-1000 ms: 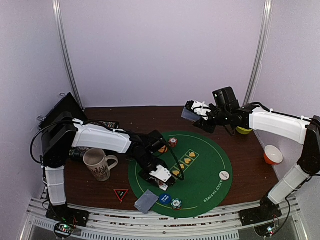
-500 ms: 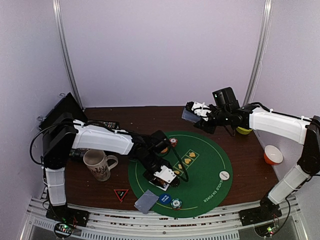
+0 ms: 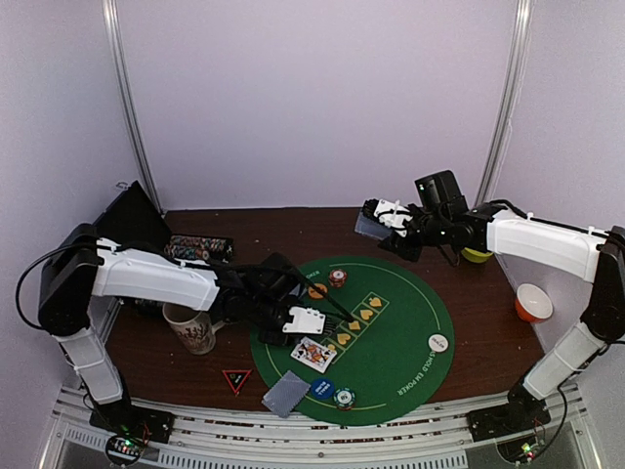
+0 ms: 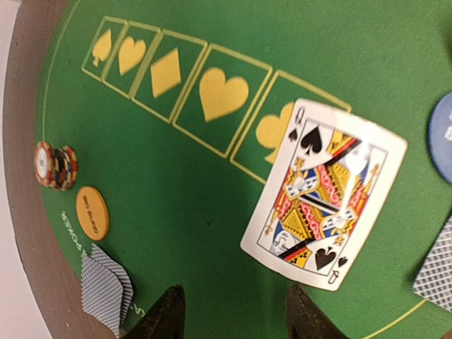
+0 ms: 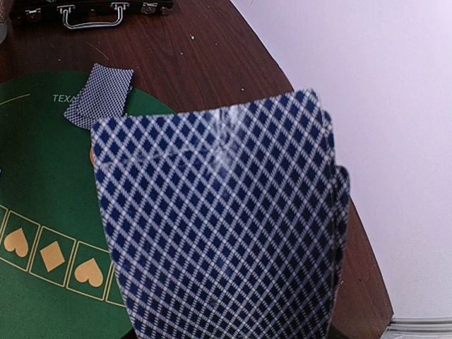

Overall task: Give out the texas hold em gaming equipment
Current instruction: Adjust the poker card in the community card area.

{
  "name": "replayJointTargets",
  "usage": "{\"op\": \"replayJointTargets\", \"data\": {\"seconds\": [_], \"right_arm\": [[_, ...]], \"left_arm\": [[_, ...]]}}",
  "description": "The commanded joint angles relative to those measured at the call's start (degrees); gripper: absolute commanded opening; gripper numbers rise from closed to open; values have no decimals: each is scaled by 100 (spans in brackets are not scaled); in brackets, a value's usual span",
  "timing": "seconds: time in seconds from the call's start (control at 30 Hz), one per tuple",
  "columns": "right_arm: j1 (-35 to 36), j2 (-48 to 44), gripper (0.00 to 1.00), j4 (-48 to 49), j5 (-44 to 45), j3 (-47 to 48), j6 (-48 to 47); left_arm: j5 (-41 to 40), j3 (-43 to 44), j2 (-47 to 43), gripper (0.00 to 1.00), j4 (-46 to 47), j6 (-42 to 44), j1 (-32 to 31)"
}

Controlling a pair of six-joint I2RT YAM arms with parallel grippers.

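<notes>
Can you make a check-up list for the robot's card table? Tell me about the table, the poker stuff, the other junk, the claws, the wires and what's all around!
Surface: brown table with a round green mat.
Job's things: queen of spades face up on the mat; face-down cards, chip stacks and buttons also on it.
Clutter: mug, orange bowl, yellow bowl, black case.
Grippers: left gripper open, empty; right gripper holds the deck.
Cables: black cable by the left arm.
Surroundings: lilac walls, metal posts.
</notes>
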Motion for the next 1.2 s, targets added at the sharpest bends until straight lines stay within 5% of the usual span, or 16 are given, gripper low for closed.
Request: {"op": "replayJointTargets", "data": {"seconds": [0.0, 0.47, 1.17], "right_arm": [[-35, -224, 47, 50, 22, -31, 3], [-35, -317, 47, 94, 74, -169, -61], [-35, -351, 47, -7, 87, -59, -67]], "left_arm": [[-807, -63, 421, 50, 410, -411, 55], [2, -38, 641, 49, 690, -338, 38], [61, 104, 844, 49, 1169, -486, -19]]}}
